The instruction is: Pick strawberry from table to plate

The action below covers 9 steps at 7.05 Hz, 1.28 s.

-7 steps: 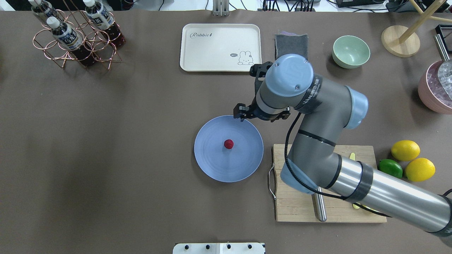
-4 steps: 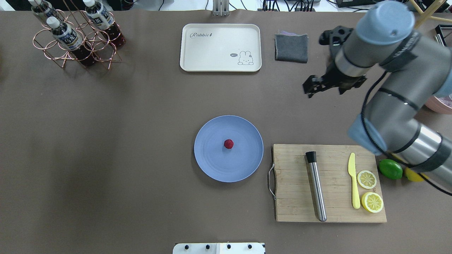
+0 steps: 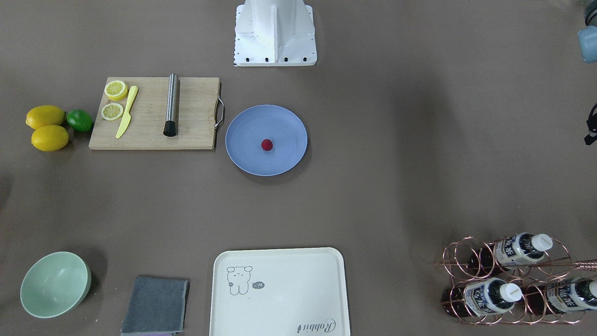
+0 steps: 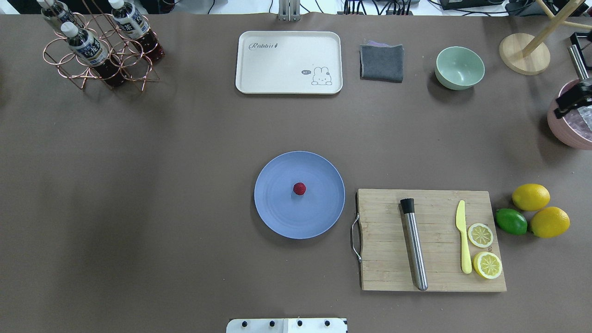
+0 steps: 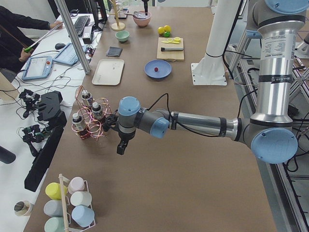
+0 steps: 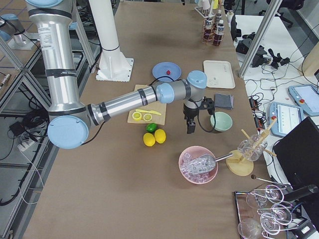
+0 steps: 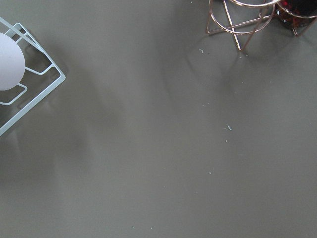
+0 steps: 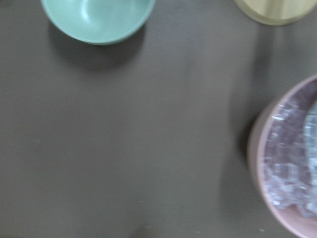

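Observation:
The small dark-red strawberry [image 4: 299, 188] [image 3: 267, 144] lies near the middle of the round blue-grey plate [image 4: 277, 219] [image 3: 247, 158], on the brown table [image 4: 162, 185]. Only part of my right gripper [image 4: 571, 99] shows at the overhead view's right edge, above the pink bowl; whether it is open I cannot tell. It hangs beside the mint bowl in the right side view [image 6: 190, 128]. My left gripper [image 5: 120, 149] hovers near the bottle rack at the table's left end, its state unclear. Neither wrist view shows fingers.
A wooden cutting board [image 4: 388, 259] with a steel muddler, yellow knife and lemon slices lies right of the plate. Lemons [image 4: 532, 196] and a lime sit beyond it. At the back are a cream tray [image 4: 289, 62], grey cloth [image 4: 381, 62], mint bowl [image 4: 459, 67] and bottle rack [image 4: 99, 46].
The right arm has swung from beside the plate to the table's far right edge. The strawberry stays put on the plate.

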Tool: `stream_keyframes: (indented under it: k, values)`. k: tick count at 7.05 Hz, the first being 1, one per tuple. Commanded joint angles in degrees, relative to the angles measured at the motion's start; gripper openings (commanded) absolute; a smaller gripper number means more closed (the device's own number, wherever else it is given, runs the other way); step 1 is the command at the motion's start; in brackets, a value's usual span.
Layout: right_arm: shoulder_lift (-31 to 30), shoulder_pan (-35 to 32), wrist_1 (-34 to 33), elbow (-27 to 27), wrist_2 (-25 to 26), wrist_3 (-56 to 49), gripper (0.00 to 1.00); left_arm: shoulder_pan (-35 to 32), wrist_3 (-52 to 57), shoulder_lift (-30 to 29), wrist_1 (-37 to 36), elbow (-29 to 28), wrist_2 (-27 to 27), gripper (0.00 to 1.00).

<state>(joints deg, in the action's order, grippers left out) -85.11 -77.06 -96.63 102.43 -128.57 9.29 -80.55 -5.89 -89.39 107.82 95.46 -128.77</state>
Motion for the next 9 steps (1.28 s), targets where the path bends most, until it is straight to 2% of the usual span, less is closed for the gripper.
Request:
stream_keyframes:
  k: [1,3,5,9]
  values:
    - [-3.48,-9.23,0.30,-5.73,-2.81,-13.40,1.00,-0.13,1.22,-0.26,-2.33,-0.10,0.01,0.98]
    - [-5.24,-10.39,0.39,-6.02,-3.88,-13.07,1.00,-1.27,8.86,-1.05,-6.99,-0.54,0.28,0.98]
    - [-7.26,-11.96,0.39,-6.54,-3.88,-12.81,1.00,-1.80,8.88,-0.44,-7.01,-0.97,0.36,0.98]
    - [-6.48,-12.42,0.47,-6.28,-3.97,-12.28,1.00,-2.86,8.44,-0.35,-7.01,-1.06,0.36,0.98]
